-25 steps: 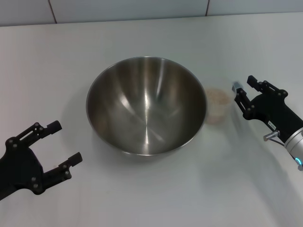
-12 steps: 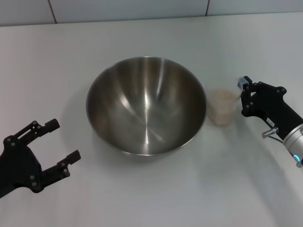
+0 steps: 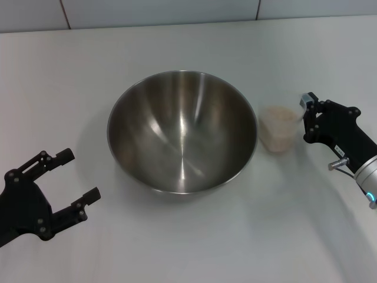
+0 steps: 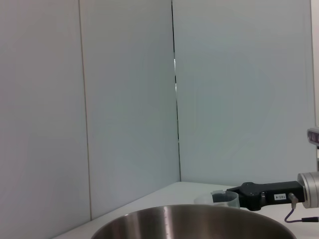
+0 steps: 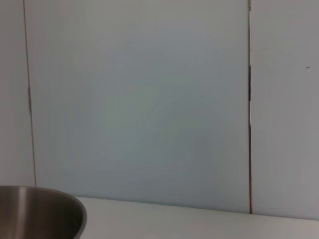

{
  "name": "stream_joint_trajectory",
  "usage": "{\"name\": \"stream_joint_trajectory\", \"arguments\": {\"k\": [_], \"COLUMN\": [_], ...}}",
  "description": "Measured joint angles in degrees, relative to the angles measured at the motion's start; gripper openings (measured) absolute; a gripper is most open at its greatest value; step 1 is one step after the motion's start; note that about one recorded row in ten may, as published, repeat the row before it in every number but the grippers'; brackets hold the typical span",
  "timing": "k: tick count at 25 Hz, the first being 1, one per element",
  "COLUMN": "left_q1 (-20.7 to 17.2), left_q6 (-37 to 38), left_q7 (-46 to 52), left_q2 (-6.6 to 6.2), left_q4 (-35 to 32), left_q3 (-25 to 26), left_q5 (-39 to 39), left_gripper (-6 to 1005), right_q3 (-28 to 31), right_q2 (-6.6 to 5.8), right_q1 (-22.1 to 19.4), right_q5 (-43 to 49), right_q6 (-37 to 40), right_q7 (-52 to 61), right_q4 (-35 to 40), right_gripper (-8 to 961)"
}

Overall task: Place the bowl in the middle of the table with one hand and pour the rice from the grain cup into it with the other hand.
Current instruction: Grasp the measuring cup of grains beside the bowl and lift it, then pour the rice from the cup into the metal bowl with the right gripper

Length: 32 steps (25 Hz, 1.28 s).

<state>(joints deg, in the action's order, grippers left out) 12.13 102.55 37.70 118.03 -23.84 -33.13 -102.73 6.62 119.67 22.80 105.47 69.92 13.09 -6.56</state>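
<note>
- Steel bowl (image 3: 182,131), round, shiny, holds nothing, mid-counter (image 3: 188,247).
- Clear cup (image 3: 279,129) holds pale rice (image 3: 279,115).
- Right pincer (image 3: 303,115) seemingly pinching cup.
- Left pincer (image 3: 73,183) spread, idle.

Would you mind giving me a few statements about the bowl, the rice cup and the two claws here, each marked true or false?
1. The bowl has no rice in it. True.
2. The grain cup lies tipped on its side. False: it stands upright, with the rice inside.
3. The right claw is at the cup. True.
4. The left claw grips the bowl's rim. False: it hangs open, apart from the bowl, near the table's front left.
5. The cup stands on the bowl's left side. False: it stands to the bowl's right.
</note>
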Motion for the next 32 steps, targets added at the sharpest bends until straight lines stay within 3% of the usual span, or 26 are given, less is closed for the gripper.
{"name": "stream_joint_trajectory", "arguments": {"k": [3,9,17,27,32], "left_q1": [-0.04,-0.09,-0.1,-0.3,-0.46], "left_q6": [0.0,0.0,0.0,0.0,0.04], "left_q7": [-0.06,-0.73,-0.89,-0.89,-0.88], "left_q2": [0.04,0.08,0.1,0.1,0.09], "left_q4": [0.03,0.77,0.85,0.82,0.84], "left_q3": [0.0,0.0,-0.04,-0.05,-0.16], "left_q5": [0.0,-0.01,-0.01,0.0,0.0], "left_gripper": [806,805,805,805,805], "right_q3": [0.56,5.46,7.47,7.58,5.95], "right_q2": [0.02,-0.45,-0.49,-0.49,-0.49], "right_q1": [-0.18,-1.03,0.32,0.79,2.91], "right_q5": [0.0,-0.01,-0.01,0.04,2.02], "right_q6": [1.28,12.83,22.58,22.34,22.33], "right_q7": [0.0,0.16,0.63,0.76,2.63], "right_q4": [0.03,1.54,4.15,4.02,4.0], "right_gripper": [17,18,18,19,19]}}
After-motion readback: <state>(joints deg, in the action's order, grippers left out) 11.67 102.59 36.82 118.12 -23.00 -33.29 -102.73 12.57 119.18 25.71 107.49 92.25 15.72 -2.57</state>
